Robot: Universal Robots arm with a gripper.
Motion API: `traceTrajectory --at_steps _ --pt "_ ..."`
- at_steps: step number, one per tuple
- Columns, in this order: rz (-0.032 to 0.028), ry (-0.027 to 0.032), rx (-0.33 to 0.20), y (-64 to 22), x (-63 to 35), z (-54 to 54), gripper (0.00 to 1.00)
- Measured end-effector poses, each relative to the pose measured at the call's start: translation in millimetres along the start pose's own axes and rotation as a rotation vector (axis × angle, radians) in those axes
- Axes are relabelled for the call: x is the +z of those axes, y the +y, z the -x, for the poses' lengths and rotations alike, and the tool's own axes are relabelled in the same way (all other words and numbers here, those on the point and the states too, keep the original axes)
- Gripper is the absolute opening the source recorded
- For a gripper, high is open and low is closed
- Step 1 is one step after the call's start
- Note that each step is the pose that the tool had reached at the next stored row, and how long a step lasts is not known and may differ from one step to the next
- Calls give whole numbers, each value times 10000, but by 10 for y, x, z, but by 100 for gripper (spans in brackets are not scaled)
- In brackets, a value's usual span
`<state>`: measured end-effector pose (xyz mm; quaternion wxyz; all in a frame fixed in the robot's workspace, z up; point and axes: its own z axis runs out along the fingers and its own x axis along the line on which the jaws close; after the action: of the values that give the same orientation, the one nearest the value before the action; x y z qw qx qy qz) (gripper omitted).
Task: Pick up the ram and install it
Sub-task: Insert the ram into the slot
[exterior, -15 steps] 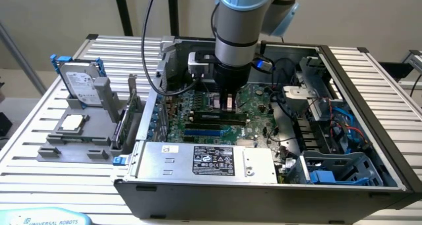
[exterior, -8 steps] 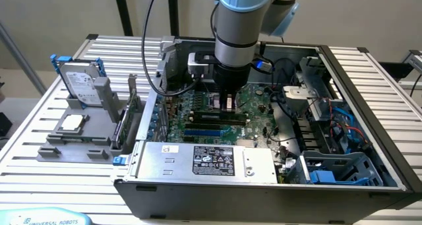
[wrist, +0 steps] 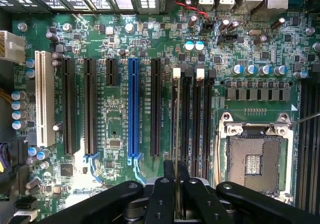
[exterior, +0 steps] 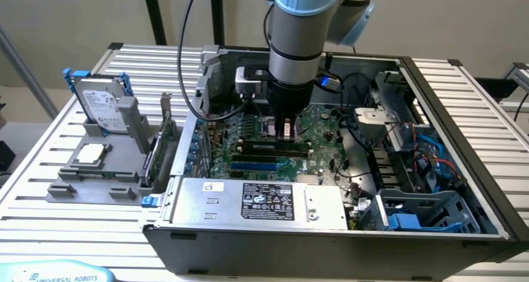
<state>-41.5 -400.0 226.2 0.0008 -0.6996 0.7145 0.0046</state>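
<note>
My gripper (exterior: pixel 285 132) hangs inside the open computer case over the green motherboard (exterior: pixel 318 124). Its black fingers (wrist: pixel 165 184) are shut on the ram (wrist: pixel 176 129), which I see edge-on as a thin line running along the black memory slots (wrist: pixel 192 114). In the exterior view the ram (exterior: pixel 262 146) is a long green stick just under the gripper (wrist: pixel 176 168), level with the slots and lined up with them. I cannot tell whether it touches a slot. White slot clips (wrist: pixel 176 73) sit at the far end.
The empty processor socket (wrist: pixel 255 159) lies beside the memory slots, and a blue expansion slot (wrist: pixel 133 109) lies on their other side. At the exterior view's left, a grey fixture (exterior: pixel 91 183) holds a hard drive (exterior: pixel 103 108), a silver processor chip (exterior: pixel 91 153) and an upright card (exterior: pixel 161 139). The power supply (exterior: pixel 256 201) fills the case front.
</note>
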Motion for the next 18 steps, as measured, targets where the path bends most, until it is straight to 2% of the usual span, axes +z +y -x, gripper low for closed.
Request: traceTrajectory --at_steps 18 --pt "-1 4 -1 0 25 26 13"
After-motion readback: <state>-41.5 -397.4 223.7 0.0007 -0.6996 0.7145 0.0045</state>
